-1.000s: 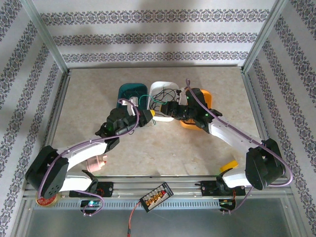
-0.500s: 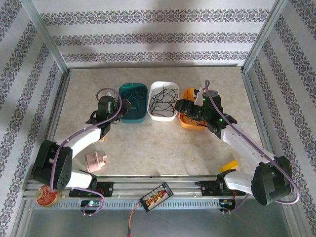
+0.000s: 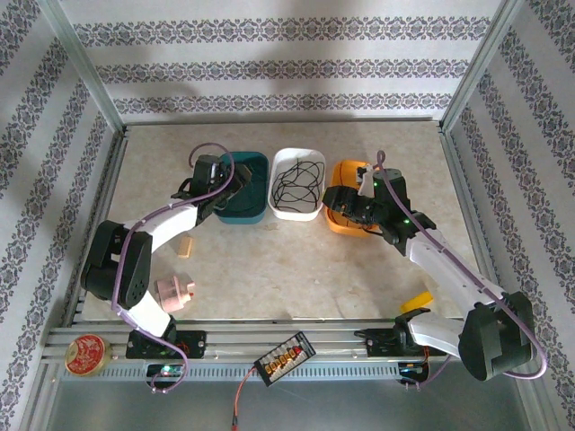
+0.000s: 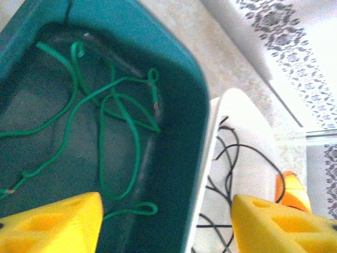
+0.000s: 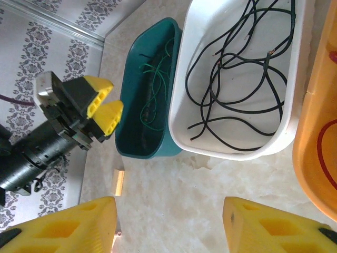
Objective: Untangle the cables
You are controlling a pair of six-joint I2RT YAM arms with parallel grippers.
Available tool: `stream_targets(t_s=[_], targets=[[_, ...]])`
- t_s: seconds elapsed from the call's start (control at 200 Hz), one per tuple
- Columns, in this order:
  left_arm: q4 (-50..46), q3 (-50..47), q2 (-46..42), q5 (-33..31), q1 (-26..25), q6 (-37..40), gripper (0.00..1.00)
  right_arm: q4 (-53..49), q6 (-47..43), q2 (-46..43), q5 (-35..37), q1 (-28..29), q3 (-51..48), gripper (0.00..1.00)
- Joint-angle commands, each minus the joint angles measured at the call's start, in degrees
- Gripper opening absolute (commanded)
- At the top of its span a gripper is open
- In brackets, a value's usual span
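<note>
Green cable (image 4: 118, 113) lies in loose, overlapping loops on the floor of a teal bin (image 4: 174, 63). Black cables (image 5: 237, 79) sprawl in a looser heap in the white bin (image 5: 181, 95) just beside it. A curve of red cable (image 5: 324, 158) shows in the orange bin (image 5: 321, 105) on the other side. The three bins stand in a row towards the far edge of the table (image 3: 296, 269).

The left fingers (image 4: 52, 224) hang over the teal bin, spread wide apart and holding nothing. The right fingers (image 5: 268, 226) hover over the adjoining sides of the white and orange bins, also apart and empty.

The strands look very thin, light and limp. They would likely sag and trail when lifted, and each crossing could snag and drag a neighbouring loop along. With so little thickness to pinch, the fingers would probably need to close fully, and a strand could slip out sideways.

A good hold seems to be a free end, such as the bare tip near the middle of the green cable. A loop that arches clear of its neighbours would also serve better than a spot where strands cross.
</note>
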Motion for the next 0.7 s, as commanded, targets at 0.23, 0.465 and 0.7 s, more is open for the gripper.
stream_targets(t_s=[0.23,0.465,0.7], targets=[[-5.96,-9.47,-21.72,-14.73,-1.69,11.43,0.83,-4.04,-2.96,-6.97,3.59,-10.10,-3.39,0.56],[-25.23,-24.05,-46.00,-41.43,-1.94,18.83,0.99,1.74,-21.76,-21.78,29.09,-13.54,-13.43,0.98],[-28.36,-32.67,-56.52,-58.91,-1.66,20.81,0.99,26.03,-34.78,-22.87,47.33,-11.66,-29.71,0.98]])
